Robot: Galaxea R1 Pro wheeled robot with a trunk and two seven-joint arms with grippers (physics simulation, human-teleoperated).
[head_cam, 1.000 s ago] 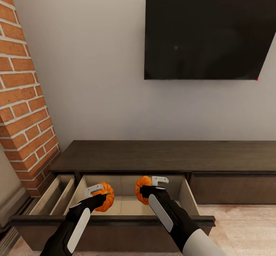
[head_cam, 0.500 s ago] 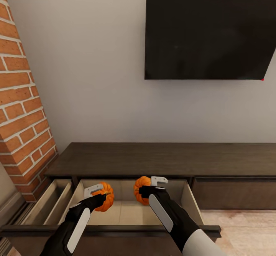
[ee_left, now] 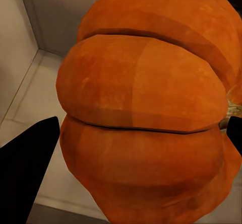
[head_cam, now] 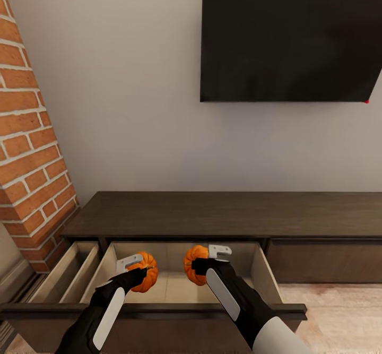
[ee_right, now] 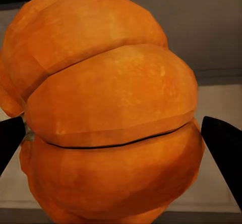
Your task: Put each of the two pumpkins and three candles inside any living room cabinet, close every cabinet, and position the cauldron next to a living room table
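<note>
Pumpkin clamped in left gripper, another in right gripper, over open drawer. Ribs plain up close. Brick, TV beyond.

Orange pumpkins, dark-brown cabinet

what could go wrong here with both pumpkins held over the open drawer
1. The left gripper and right gripper hold the left pumpkin and right pumpkin above the drawer floor; released from there, they could bounce or roll.
2. The right pumpkin hangs near the drawer's back wall, so lowering it might knock that wall.
3. The drawer front sits under both forearms; dropping the arms could hit it.
</note>
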